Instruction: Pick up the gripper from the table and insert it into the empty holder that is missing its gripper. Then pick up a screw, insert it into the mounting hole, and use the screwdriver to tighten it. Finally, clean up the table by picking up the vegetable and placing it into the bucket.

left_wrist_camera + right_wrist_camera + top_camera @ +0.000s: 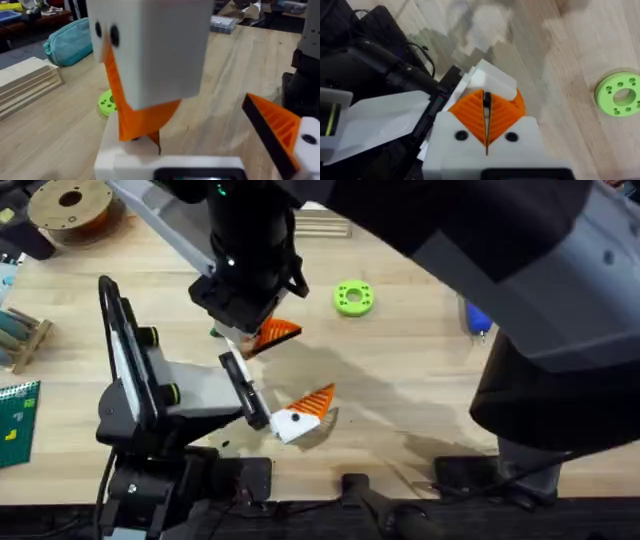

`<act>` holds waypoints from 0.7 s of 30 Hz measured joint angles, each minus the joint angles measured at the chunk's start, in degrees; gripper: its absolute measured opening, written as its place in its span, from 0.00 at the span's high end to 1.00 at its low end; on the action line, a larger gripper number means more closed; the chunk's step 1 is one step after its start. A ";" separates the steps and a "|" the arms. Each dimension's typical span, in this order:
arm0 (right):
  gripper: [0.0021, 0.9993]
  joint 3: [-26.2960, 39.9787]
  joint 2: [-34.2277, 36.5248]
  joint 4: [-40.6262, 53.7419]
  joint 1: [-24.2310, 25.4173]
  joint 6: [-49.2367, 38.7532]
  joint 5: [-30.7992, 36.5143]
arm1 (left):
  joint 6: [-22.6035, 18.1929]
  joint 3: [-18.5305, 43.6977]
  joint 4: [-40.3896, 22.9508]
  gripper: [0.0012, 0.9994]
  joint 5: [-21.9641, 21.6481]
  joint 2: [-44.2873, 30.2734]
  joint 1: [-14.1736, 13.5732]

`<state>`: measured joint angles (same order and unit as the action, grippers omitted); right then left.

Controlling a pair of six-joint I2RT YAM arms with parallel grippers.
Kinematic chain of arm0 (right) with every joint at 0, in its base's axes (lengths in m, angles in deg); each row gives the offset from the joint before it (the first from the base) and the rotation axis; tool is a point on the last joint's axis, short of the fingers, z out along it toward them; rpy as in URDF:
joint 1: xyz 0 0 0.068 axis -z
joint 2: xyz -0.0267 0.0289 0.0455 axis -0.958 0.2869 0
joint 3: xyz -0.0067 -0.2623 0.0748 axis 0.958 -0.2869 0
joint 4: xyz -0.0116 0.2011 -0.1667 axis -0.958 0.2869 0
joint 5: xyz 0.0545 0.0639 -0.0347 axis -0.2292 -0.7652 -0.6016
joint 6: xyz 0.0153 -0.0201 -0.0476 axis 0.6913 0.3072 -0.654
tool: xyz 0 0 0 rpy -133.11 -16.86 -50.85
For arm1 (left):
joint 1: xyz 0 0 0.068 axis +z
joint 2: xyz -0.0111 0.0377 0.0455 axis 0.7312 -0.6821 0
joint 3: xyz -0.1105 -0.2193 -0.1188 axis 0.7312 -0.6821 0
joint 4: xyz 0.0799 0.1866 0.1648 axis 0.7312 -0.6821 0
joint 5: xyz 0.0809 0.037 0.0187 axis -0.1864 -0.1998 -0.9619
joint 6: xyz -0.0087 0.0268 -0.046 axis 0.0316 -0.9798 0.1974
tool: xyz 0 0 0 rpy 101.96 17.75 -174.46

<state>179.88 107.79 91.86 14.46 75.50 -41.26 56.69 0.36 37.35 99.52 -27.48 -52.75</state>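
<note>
My left gripper (pixel 290 370) is open wide. One of its fingers carries the white holder (pixel 247 346) with the orange gripper (pixel 283 332) seated on it; the other keeps its own orange tip (pixel 316 402). From above, my right gripper (pixel 486 102) presses its orange pads together on a thin dark screw (pixel 486 98), right over the holder (pixel 127 160). The blue screwdriver (pixel 478 318) lies on the table at the right. A green scrap (pixel 214 332) peeks out beside the right gripper; I cannot tell whether it is the vegetable. The bucket is out of view.
A bright green disc (pixel 352 298) lies just right of the grippers. A brown spool (pixel 68 202) sits at the far left corner, a wooden rack (pixel 20 335) and a green board (pixel 18 420) at the left edge. A teal pouch (pixel 70 40) lies farther back.
</note>
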 joint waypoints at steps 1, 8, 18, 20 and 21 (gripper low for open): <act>1.00 0.00 0.01 -0.07 0.00 0.00 0.01 | -0.02 0.00 0.00 0.00 0.01 -0.01 0.00; 0.86 0.00 0.01 1.63 -0.63 0.17 0.18 | -0.02 0.00 0.00 0.00 0.02 -0.01 0.00; 0.66 0.23 0.00 2.54 -0.68 0.17 0.20 | 0.00 0.00 0.00 0.00 0.02 0.00 0.00; 0.64 1.17 0.00 2.56 -0.42 0.17 0.18 | -0.02 0.00 0.00 0.00 0.04 0.00 0.00; 0.60 1.96 0.00 2.57 -0.22 0.18 0.18 | -0.02 0.00 0.00 0.00 0.02 0.00 0.00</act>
<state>181.85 107.79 94.42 14.24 75.68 -41.08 56.67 0.36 37.35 99.54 -27.48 -52.75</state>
